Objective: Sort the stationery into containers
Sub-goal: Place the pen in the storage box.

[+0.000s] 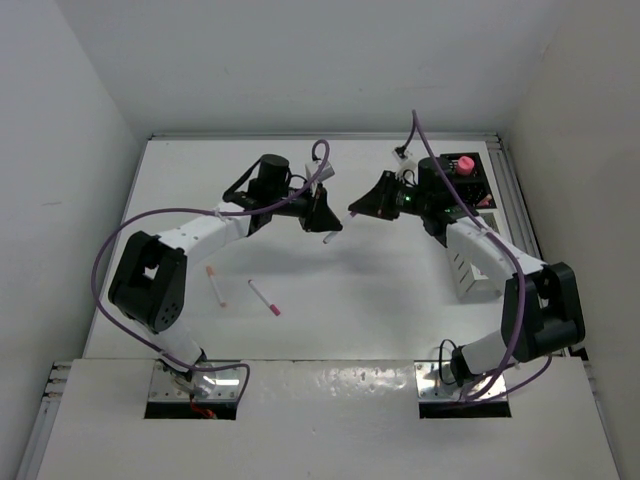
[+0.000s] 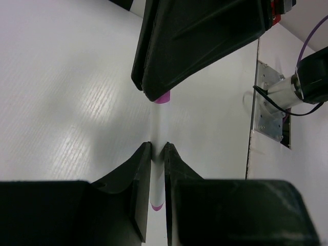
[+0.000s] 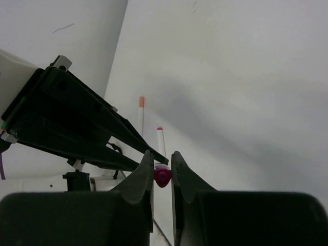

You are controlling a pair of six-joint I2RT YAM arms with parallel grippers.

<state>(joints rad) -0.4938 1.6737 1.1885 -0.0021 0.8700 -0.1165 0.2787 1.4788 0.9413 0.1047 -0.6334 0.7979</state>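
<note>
Left pincer opening, right pincer clamped, tips facing

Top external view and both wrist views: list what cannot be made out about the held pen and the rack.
- Top view: white pen partly hidden by left gripper and right gripper; one end shows.
- Top view: white slatted rack partly under the right arm; contents unreadable.
- Left wrist view: pen barrel washes out against the white table.
- Right wrist view: little beyond the magenta cap shows between the fingers.
</note>
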